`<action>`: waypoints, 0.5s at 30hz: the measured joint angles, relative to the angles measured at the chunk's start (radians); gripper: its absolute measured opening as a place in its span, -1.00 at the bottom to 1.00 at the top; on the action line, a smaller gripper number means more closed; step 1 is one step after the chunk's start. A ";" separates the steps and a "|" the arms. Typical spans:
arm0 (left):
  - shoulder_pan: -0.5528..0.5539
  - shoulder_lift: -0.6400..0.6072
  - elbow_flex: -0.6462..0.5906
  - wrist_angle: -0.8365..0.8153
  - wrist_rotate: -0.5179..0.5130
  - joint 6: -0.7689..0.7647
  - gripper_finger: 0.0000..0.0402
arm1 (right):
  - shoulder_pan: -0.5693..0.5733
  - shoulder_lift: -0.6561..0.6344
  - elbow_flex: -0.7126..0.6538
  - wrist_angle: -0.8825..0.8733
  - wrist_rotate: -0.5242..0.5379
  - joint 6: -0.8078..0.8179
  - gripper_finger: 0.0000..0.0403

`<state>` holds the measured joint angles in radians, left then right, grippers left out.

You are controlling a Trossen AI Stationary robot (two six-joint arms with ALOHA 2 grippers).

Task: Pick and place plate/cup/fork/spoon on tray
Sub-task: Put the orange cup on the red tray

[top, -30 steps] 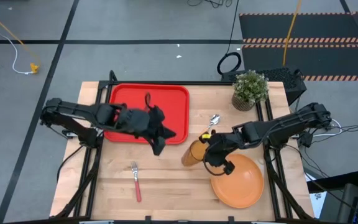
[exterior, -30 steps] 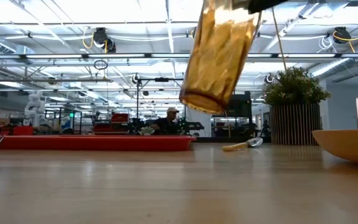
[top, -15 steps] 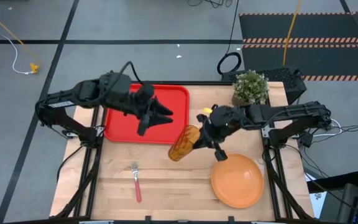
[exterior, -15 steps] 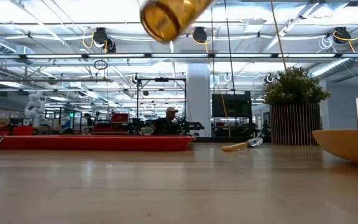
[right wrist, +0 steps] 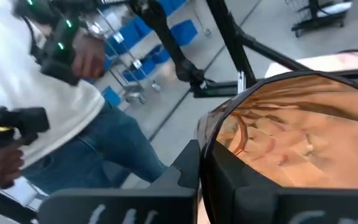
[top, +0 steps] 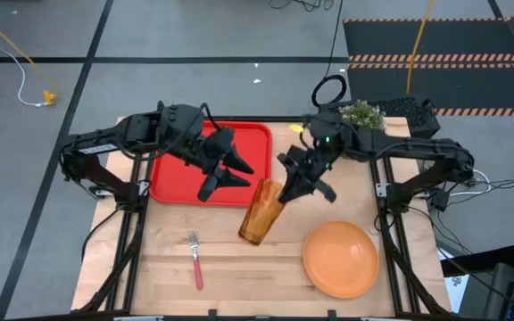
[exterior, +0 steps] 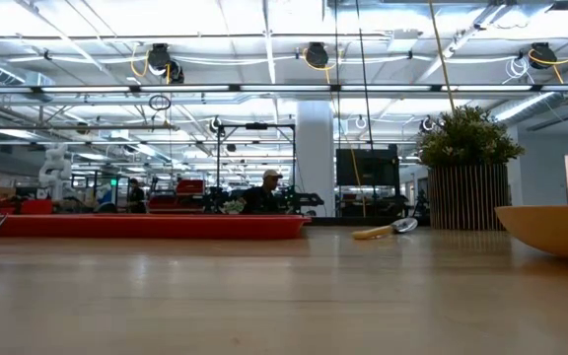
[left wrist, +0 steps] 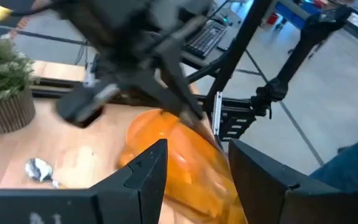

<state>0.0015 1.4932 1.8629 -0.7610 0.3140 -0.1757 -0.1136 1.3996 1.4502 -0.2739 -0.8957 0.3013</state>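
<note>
Cup (top: pixel 261 212) hangs clamped by its rim in the right gripper (top: pixel 294 181), long axis tilted, base pointing down toward the near table edge, just off the tray's (top: pixel 172 143) near right corner. Left gripper (top: pixel 227 168) hovers over the tray with fingers spread (nothing between them). Nothing rests on the tray. Plate (top: pixel 340 259), fork (top: pixel 194 259) and spoon (exterior: pixel 383 231) lie on the table (top: pixel 230 272).

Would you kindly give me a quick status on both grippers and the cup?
Right gripper shut on cup, lifted beside the tray. Left gripper open over tray, facing cup. Nothing on tray yet.
</note>
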 joint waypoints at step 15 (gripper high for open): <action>0.163 0.046 0.000 -0.030 0.288 -0.137 0.07 | 0.020 0.132 0.000 0.273 -0.149 0.140 -0.99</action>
<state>0.1643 1.5394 1.8629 -0.7913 0.6022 -0.3126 -0.0937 1.5319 1.4502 -0.0007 -1.0448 0.4415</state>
